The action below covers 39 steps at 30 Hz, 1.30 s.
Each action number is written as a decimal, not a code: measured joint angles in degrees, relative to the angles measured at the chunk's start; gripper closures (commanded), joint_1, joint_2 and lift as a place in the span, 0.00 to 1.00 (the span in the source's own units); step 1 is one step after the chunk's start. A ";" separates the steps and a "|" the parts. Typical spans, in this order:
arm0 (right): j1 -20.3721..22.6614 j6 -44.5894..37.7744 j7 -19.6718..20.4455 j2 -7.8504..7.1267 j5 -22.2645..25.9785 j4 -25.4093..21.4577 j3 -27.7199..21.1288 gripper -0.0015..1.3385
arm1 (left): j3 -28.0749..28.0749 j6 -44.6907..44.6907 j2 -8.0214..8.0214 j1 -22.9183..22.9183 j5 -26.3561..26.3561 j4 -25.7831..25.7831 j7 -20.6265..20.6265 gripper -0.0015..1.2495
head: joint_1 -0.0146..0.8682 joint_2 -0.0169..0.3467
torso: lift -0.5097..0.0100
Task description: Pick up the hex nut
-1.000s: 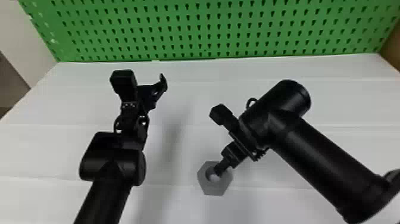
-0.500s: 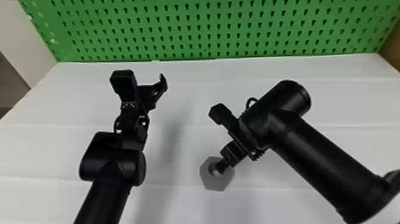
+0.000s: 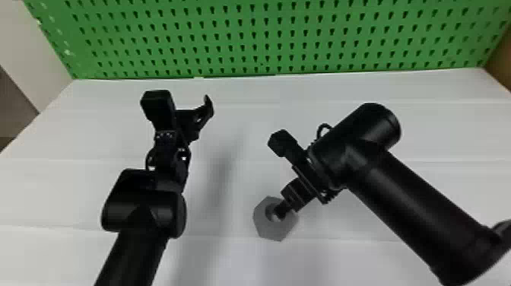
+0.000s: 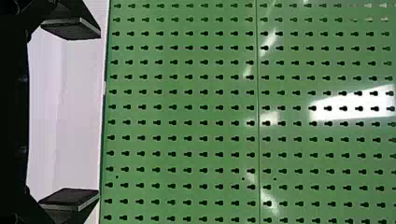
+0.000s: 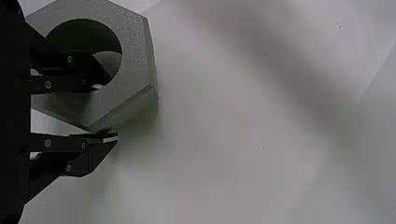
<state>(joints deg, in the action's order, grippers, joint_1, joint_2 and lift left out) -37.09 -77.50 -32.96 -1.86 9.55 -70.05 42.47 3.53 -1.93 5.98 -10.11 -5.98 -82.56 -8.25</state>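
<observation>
The grey hex nut (image 3: 268,228) lies flat on the white tabletop, front of centre. At its hole is my right gripper (image 3: 284,209), angled in from the right. In the right wrist view, the hex nut (image 5: 133,56) has one finger in its hole and the other against its outer side, so my right gripper (image 5: 105,112) is shut on the nut's wall. My left gripper (image 3: 195,118) is parked over the left part of the table, facing the pegboard; in the left wrist view, the left gripper (image 4: 99,114) has its fingers wide apart, holding nothing.
A green pegboard (image 3: 266,38) stands along the table's far edge. The white tabletop (image 3: 243,133) stretches between the two arms. A brown panel (image 3: 501,62) borders the far right corner.
The nut has shifted slightly away from the table's front and turned a little at the right gripper's fingers. Both arms look nearly still.
</observation>
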 measured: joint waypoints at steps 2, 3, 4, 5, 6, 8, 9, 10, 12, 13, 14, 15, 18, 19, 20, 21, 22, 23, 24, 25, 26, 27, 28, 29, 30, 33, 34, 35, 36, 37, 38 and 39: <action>0.06 0.28 0.00 0.00 0.06 0.00 -0.09 0.65 | -0.02 0.00 0.00 0.03 0.00 0.00 0.00 0.07 | 0.91 0.49 | 0.84; 0.11 0.49 0.00 0.00 0.10 -0.01 -0.18 0.65 | -0.03 0.00 0.00 0.05 0.00 0.00 0.00 0.07 | 0.91 0.49 | 0.84; 0.22 0.80 0.00 0.00 0.14 -0.02 -0.36 0.65 | -0.06 0.00 0.00 0.07 0.00 0.00 0.00 0.07 | 0.91 0.49 | 0.84; 0.33 1.04 0.00 0.00 0.15 -0.08 -0.55 0.65 | -0.07 0.00 0.00 0.08 0.00 -0.01 0.00 0.07 | 0.91 0.49 | 0.84; 0.45 1.27 0.01 0.00 0.15 -0.14 -0.77 0.65 | -0.09 0.00 0.00 0.10 0.00 -0.01 0.00 0.07 | 0.91 0.49 | 0.84; 0.71 1.71 0.02 0.01 0.03 -0.33 -1.35 0.65 | -0.13 0.00 0.00 0.15 0.00 -0.03 0.00 0.07 | 0.91 0.49 | 0.84; 0.81 1.86 0.02 0.01 -0.09 -0.43 -1.62 0.65 | -0.16 0.00 0.00 0.17 0.00 -0.04 0.00 0.07 | 0.91 0.49 | 0.84; 0.91 2.02 0.02 0.01 -0.30 -0.56 -1.97 0.65 | -0.19 0.00 0.00 0.21 0.00 -0.05 0.00 0.07 | 0.91 0.49 | 0.84; 1.03 2.19 0.03 0.01 -0.78 -0.89 -2.42 0.66 | -0.23 -0.01 0.00 0.27 0.00 -0.05 0.00 0.07 | 0.91 0.49 | 0.84; 1.12 2.26 0.03 0.01 -1.22 -1.23 -2.70 0.66 | -0.26 -0.02 0.00 0.31 -0.01 -0.05 0.00 0.07 | 0.91 0.49 | 0.84; 1.19 2.29 0.03 0.01 -1.60 -1.54 -2.92 0.66 | -0.28 -0.02 0.00 0.34 -0.01 -0.05 0.00 0.07 | 0.91 0.49 | 0.84; 1.29 2.34 0.03 0.01 -2.12 -1.95 -3.24 0.66 | -0.31 -0.02 0.00 0.39 -0.01 -0.05 0.00 0.07 | 0.91 0.49 | 0.84; 1.65 2.60 0.04 0.02 -3.31 -2.98 -4.27 0.66 | -0.33 -0.02 0.00 0.49 -0.01 -0.05 0.00 0.07 | 0.91 0.49 | 0.84; 1.80 2.73 0.05 0.02 -3.65 -3.29 -4.62 0.66 | -0.33 -0.02 0.00 0.50 -0.01 -0.05 0.01 0.07 | 0.91 0.49 | 0.84; 1.97 2.87 0.06 0.02 -4.01 -3.61 -5.00 0.66 | -0.33 -0.02 0.00 0.51 -0.01 -0.05 0.01 0.07 | 0.91 0.49 | 0.84; 2.24 3.06 0.08 0.02 -4.53 -4.09 -5.56 0.66 | -0.32 -0.02 0.00 0.52 -0.01 -0.05 0.01 0.07 | 0.91 0.49 | 0.84; 2.47 3.21 0.09 0.02 -4.93 -4.47 -6.00 0.66 | -0.31 -0.02 0.00 0.53 -0.01 -0.05 0.01 0.07 | 0.91 0.49 | 0.84; 2.71 3.36 0.09 0.02 -5.32 -4.85 -6.46 0.66 | -0.31 -0.02 0.00 0.54 -0.02 -0.05 0.00 0.07 | 0.91 0.49 | 0.84; 2.95 3.51 0.09 0.02 -5.69 -5.23 -6.95 0.66 | -0.31 -0.02 0.00 0.56 -0.02 -0.05 0.00 0.07 | 0.91 0.49 | 0.84; 3.29 3.72 0.09 0.02 -6.13 -5.71 -7.66 0.66 | -0.32 -0.02 0.00 0.59 -0.04 -0.05 0.00 0.07 | 0.91 0.49 | 0.84; 3.54 3.87 0.09 0.02 -6.42 -6.07 -8.19 0.66 | -0.33 -0.02 0.00 0.61 -0.05 -0.05 0.00 0.07 | 0.91 0.49 | 0.84; 3.80 4.02 0.09 0.02 -6.70 -6.41 -8.73 0.66 | -0.34 -0.02 0.00 0.64 -0.06 -0.05 0.00 0.07 | 0.91 0.49 | 0.84; 4.13 4.19 0.09 0.02 -7.09 -6.86 -9.45 0.66 | -0.36 -0.02 0.00 0.66 -0.07 -0.05 0.01 0.07 | 0.91 0.49 | 0.84; 4.38 4.28 0.09 0.02 -7.41 -7.22 -9.98 0.66 | -0.36 -0.02 0.00 0.67 -0.09 -0.05 0.02 0.07 | 0.91 0.49 | 0.84; 4.70 4.39 0.09 0.02 -7.85 -7.70 -10.68 0.66 | -0.36 -0.02 0.00 0.69 -0.11 -0.05 0.02 0.07 | 0.91 0.49 | 0.84; 5.49 4.66 0.09 0.08 -8.92 -8.94 -12.45 0.66 | -0.31 -0.02 0.00 0.76 -0.15 -0.05 0.01 0.07 | 0.91 0.49 | 0.84; 5.71 4.78 0.09 0.11 -9.21 -9.32 -13.00 0.66 | -0.30 -0.02 0.00 0.78 -0.16 -0.05 0.01 0.07 | 0.91 0.49 | 0.84; 5.93 4.92 0.09 0.13 -9.48 -9.69 -13.53 0.66 | -0.29 -0.02 0.00 0.78 -0.18 -0.05 0.00 0.07 | 0.91 0.49 | 0.84; 6.15 5.08 0.09 0.16 -9.74 -10.05 -14.05 0.66 | -0.29 -0.02 0.00 0.79 -0.19 -0.05 0.00 0.07 | 0.91 0.49 | 0.84; 6.44 5.30 0.09 0.20 -10.08 -10.51 -14.73 0.66 | -0.28 -0.02 0.00 0.79 -0.23 -0.05 0.00 0.07 | 0.91 0.49 | 0.84; 6.65 5.47 0.10 0.22 -10.35 -10.86 -15.21 0.66 | -0.28 -0.02 0.00 0.79 -0.26 -0.05 0.00 0.07 | 0.91 0.49 | 0.84; 6.95 5.70 0.14 0.25 -10.73 -11.36 -15.83 0.66 | -0.28 -0.02 0.00 0.79 -0.30 -0.05 0.00 0.07 | 0.91 0.49 | 0.84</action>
<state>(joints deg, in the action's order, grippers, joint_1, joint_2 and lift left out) -30.14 -71.80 -32.81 -1.61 -1.18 -81.40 26.64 3.25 -1.95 5.98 -9.31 -6.27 -82.62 -8.26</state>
